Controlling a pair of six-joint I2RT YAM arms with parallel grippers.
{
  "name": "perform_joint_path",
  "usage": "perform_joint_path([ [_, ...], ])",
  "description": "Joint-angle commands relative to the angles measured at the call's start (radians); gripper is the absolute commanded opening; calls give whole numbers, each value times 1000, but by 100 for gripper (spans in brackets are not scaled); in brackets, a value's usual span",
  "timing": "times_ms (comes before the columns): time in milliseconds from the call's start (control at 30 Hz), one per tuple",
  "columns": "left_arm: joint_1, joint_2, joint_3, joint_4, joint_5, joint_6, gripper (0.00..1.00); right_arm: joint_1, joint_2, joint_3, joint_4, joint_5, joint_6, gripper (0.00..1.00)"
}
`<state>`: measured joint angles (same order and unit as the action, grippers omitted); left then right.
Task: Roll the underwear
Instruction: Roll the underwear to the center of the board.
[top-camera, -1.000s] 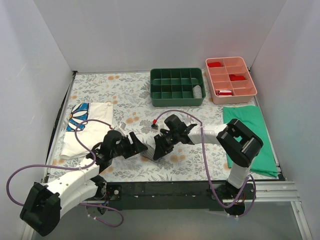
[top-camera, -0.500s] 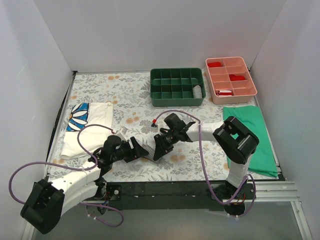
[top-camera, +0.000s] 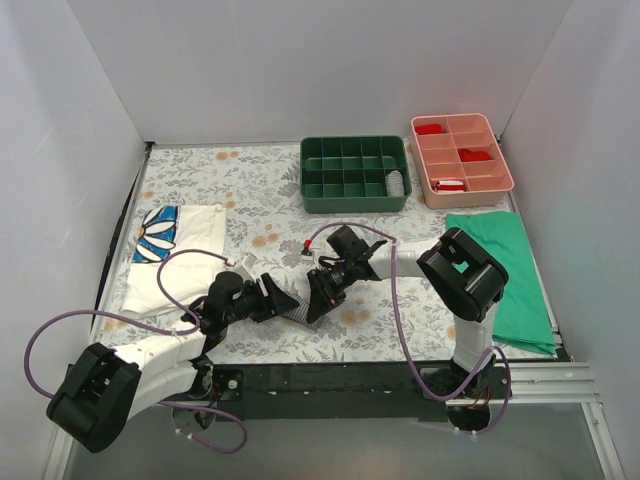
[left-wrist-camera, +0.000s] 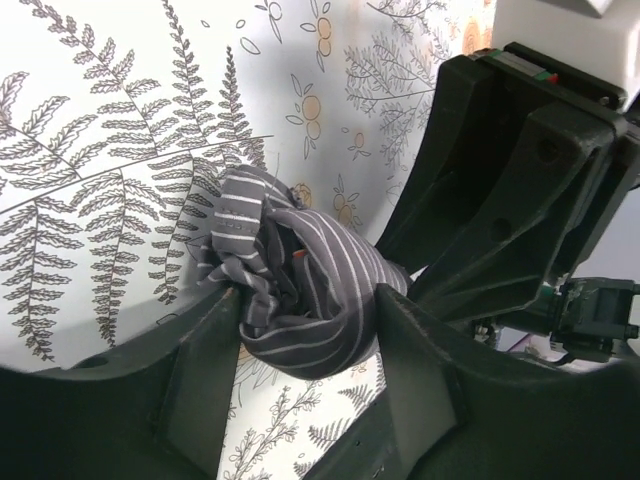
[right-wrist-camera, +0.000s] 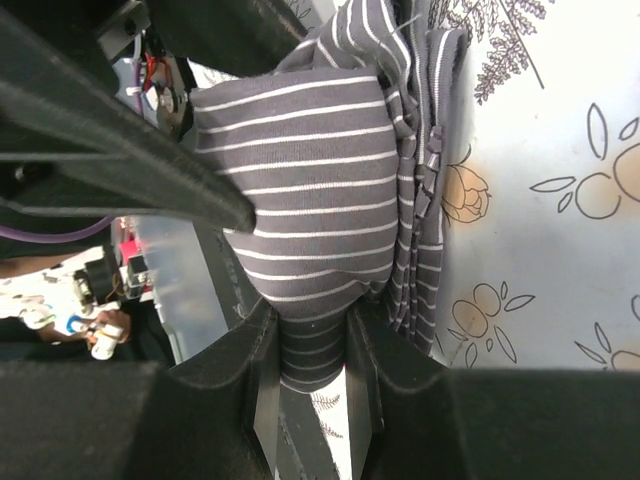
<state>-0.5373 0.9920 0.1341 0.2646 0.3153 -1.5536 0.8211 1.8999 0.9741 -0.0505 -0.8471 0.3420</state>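
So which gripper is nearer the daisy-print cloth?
Left. The left gripper is right of the daisy-print cloth, toward the near edge; the right gripper is farther right, beyond the striped underwear between them.

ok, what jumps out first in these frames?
Both arms meet mid-table on the underwear, a bunched grey-striped bundle. The right gripper pinches one end between its fingers, and the left gripper straddles the roll. Behind them sit a green divided tray and a pink tray, with a green cloth along the right edge.
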Motion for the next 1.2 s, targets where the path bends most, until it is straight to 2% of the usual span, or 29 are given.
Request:
perform_joint_path([
  [0, 3, 13, -28, 41, -4, 10, 46, 4, 74, -31, -130, 69, -5, 11],
  [67, 3, 16, -27, 39, -12, 10, 40, 3, 85, -29, -127, 53, 2, 12],
  [100, 3, 16, -21, 36, -15, 10, 32, 3, 88, -28, -124, 48, 3, 13],
  [200, 3, 22, 10, 7, -28, 18, 20, 3, 99, -23, -130, 42, 8, 15],
  [233, 3, 33, 19, -11, -30, 24, 13, 3, 102, -22, -130, 45, 9, 16],
  [367, 3, 83, 96, -85, -47, 40, 1, 3, 85, -35, -106, 60, 20, 23],
  [400, 3, 97, 116, -109, -61, 46, 0, 3, 77, -41, -95, 62, 23, 25],
  [567, -6, 195, 237, -293, -105, 70, 0, 3, -33, -71, -75, 219, 37, 48],
  [767, -38, 341, 412, -481, -156, 118, 0, 22, -232, -130, -71, 459, 31, 58],
  [1000, -114, 444, 529, -562, -194, 127, 0, 98, -418, -164, -129, 817, -9, 61],
  [1167, -138, 479, 547, -578, -202, 135, 0, 147, -519, -178, -150, 991, -29, 61],
])
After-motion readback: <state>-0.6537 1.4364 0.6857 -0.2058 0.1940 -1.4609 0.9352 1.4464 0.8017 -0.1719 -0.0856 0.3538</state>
